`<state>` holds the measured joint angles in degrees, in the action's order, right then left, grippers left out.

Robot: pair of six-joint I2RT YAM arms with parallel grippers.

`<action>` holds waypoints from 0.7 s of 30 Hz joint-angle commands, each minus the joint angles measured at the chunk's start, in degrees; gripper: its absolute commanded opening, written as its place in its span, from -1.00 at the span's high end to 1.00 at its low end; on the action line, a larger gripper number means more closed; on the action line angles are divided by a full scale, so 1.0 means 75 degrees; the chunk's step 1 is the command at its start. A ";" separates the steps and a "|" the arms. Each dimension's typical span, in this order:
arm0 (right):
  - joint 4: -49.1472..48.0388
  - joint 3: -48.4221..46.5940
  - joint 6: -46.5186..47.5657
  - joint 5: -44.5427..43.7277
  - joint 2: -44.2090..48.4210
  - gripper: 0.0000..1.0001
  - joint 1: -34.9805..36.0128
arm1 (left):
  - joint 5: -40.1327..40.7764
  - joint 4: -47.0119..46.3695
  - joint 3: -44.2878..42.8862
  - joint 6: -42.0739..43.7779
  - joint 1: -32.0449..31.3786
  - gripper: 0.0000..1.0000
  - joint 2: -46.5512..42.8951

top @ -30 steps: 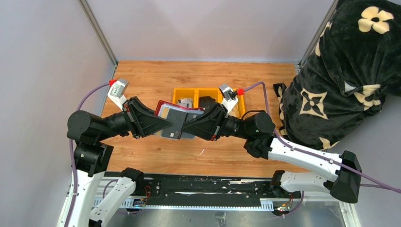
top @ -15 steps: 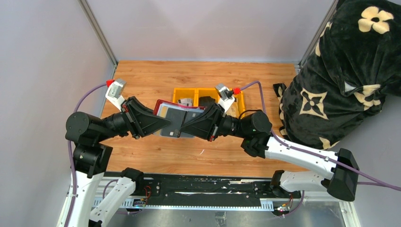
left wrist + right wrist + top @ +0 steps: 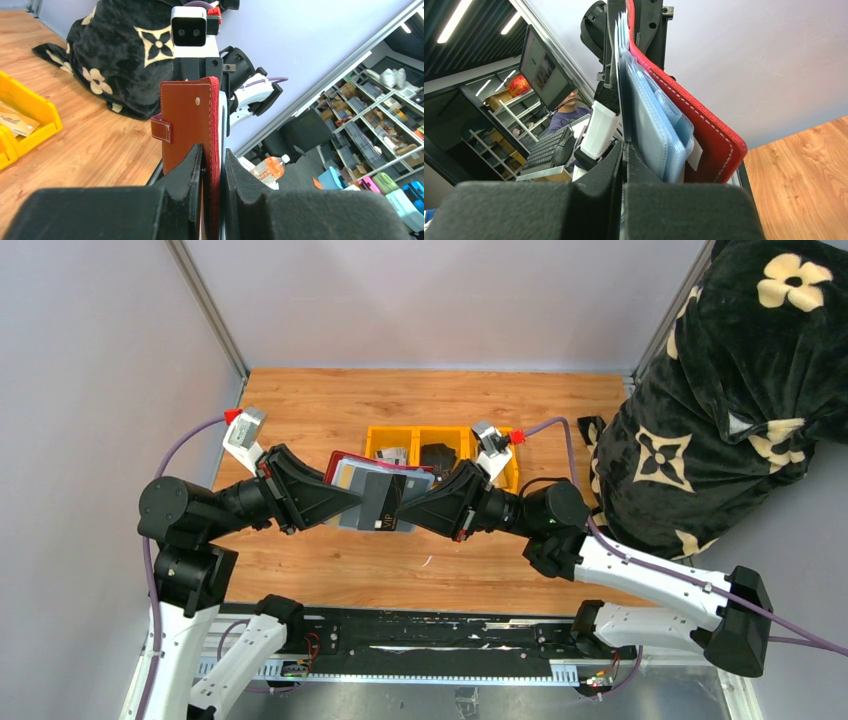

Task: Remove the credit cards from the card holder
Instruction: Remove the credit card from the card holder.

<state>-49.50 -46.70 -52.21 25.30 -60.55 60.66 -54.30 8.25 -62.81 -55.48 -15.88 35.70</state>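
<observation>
The card holder is a dark-red wallet with grey inner pockets, held open in the air above the table. My left gripper is shut on its left side; in the left wrist view the leather cover with its strap tab stands upright between the pads of the left gripper. My right gripper is shut on the edge of a dark credit card that sticks out of the pockets. In the right wrist view the thin card edges run down into the shut right gripper, beside the grey pockets.
A yellow compartment bin sits on the wooden table behind the grippers, with a card and a black wallet-like object inside. A black flowered blanket is piled at the right edge. Grey walls close the back and left.
The right gripper has closed on the dark card and moved a little to the right, and more of the card now shows outside the holder. The left arm has held still.
</observation>
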 commanded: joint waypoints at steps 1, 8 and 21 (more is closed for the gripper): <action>0.0043 -0.0067 0.0064 -0.0092 -0.0014 1.00 -0.0108 | 0.0025 -0.0194 -0.0260 0.0076 -0.0019 0.97 -0.0091; -0.0224 -0.0636 -0.0046 0.0469 -0.0634 0.38 0.0024 | 0.0228 0.0046 -0.0319 0.0344 -0.0021 1.00 -0.0069; -0.0073 -0.0787 0.0103 0.0179 -0.0390 0.85 -0.0025 | 0.0209 0.0130 -0.0295 0.0500 -0.0027 1.00 -0.0085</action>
<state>-49.63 -51.18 -52.38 27.73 -65.32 60.69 -52.10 10.09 -63.44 -52.27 -15.88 35.70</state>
